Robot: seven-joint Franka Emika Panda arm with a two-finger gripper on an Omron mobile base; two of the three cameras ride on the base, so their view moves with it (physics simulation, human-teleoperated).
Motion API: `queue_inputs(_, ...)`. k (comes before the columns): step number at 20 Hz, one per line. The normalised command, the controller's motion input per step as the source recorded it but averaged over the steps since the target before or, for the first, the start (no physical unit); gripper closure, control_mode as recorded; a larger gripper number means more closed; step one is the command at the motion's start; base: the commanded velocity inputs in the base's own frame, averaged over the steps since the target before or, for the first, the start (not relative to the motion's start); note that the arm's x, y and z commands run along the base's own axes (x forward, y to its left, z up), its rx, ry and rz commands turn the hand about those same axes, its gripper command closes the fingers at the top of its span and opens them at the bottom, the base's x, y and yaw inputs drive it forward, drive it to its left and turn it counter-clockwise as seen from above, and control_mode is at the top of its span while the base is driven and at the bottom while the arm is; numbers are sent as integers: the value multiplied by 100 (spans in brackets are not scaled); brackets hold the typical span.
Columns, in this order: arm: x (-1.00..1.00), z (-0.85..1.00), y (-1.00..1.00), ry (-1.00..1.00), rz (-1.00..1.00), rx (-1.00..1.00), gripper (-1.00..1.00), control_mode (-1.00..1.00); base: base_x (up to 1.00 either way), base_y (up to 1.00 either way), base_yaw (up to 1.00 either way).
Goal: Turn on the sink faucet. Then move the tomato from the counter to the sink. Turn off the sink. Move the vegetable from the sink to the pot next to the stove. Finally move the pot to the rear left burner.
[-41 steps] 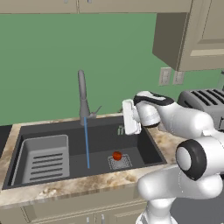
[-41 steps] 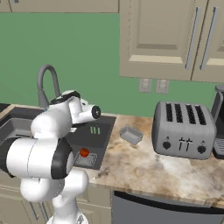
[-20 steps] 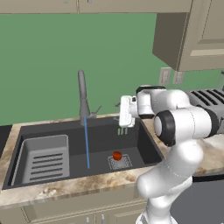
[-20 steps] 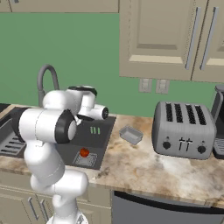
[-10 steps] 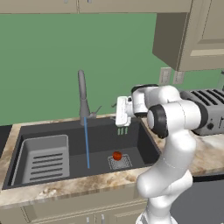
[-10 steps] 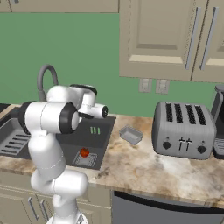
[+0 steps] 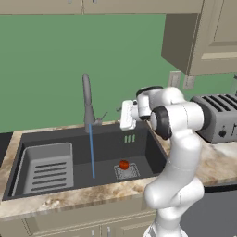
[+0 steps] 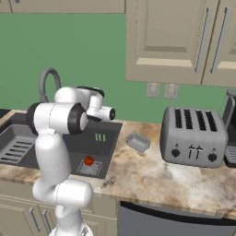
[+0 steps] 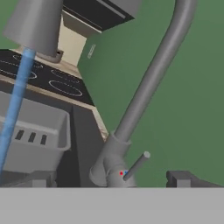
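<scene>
Water runs in a thin blue stream (image 7: 91, 155) from the sink faucet (image 7: 86, 102) into the sink (image 7: 109, 139). The tomato (image 7: 123, 164) rests on the drain grate in the basin, also seen as the tomato (image 8: 89, 160). My gripper (image 7: 121, 113) hangs over the sink's rear right, just right of the faucet's thin lever (image 7: 102, 115) and apart from it. In the hand view the gripper (image 9: 108, 180) is open, its fingertips (image 9: 179, 177) wide apart on either side of the faucet base, with the lever (image 9: 138, 165) between them. The stove (image 9: 52, 83) lies beyond the sink.
A slotted tray insert (image 7: 46, 166) fills the sink's left half. On the counter (image 8: 152, 177) to the right stand a silver toaster (image 8: 193, 136) and a small grey dish (image 8: 138, 142). Wall cabinets (image 8: 184, 37) hang above.
My hand has swung left and slightly up toward the faucet lever while the upper arm straightened. The water keeps running and the tomato stays on the grate. The jaws stay open.
</scene>
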Motion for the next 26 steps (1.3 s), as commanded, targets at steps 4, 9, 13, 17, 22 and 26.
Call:
queue_inputs(4,24,-9,0,6,0,3,-100,-100,0,0,0)
queue_inputs(9,22,-12,1,6,0,2,-100,-100,0,0,0)
queue_inputs(13,16,-13,10,6,0,2,-100,-100,0,0,0)
queue_inputs(17,20,-12,10,6,0,1,-100,-100,0,0,0)
queue_inputs(22,23,-10,11,6,0,1,-100,-100,0,0,0)
queue_inputs(26,22,-8,12,6,0,2,-100,-100,0,0,0)
